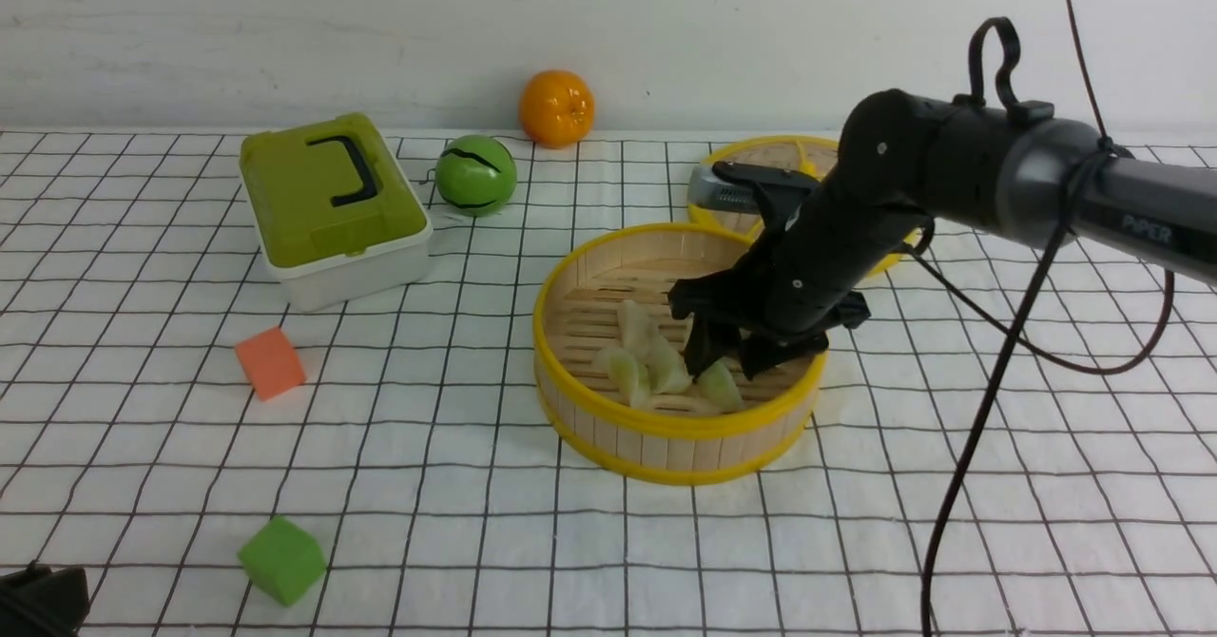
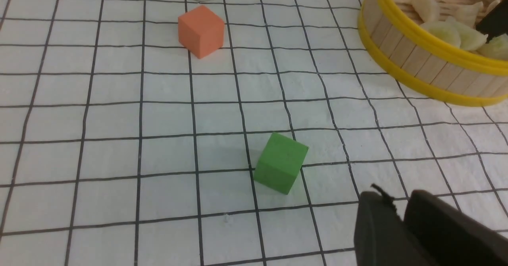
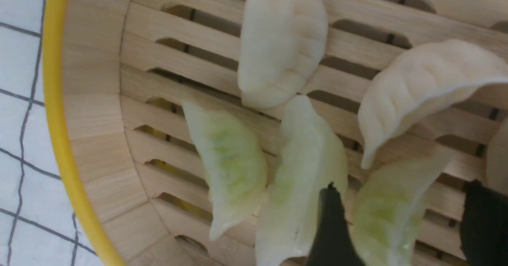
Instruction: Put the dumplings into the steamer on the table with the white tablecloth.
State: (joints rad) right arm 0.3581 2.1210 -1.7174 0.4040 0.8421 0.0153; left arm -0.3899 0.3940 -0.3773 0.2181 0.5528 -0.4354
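Observation:
The steamer (image 1: pixel 666 433) stands at mid-table on the white tablecloth (image 1: pixel 428 485). Several dumplings lie on its slatted floor, cream-white ones (image 3: pixel 281 39) and pale green ones (image 3: pixel 230 166). My right gripper (image 1: pixel 727 366) reaches down inside the steamer. It is open (image 3: pixel 403 186), and a green dumpling (image 3: pixel 385 218) lies between its fingers, close to one finger and apart from the other. My left gripper (image 1: pixel 38 599) is slightly open and empty (image 2: pixel 395 196) at the near left edge, far from the steamer (image 2: pixel 416 63).
A green-lidded box (image 1: pixel 328 204), a green ball (image 1: pixel 475 174) and an orange (image 1: pixel 556 107) stand at the back. The woven lid (image 1: pixel 761 157) lies behind the steamer. An orange cube (image 1: pixel 271 361) and a green cube (image 1: pixel 281 559) sit to the left.

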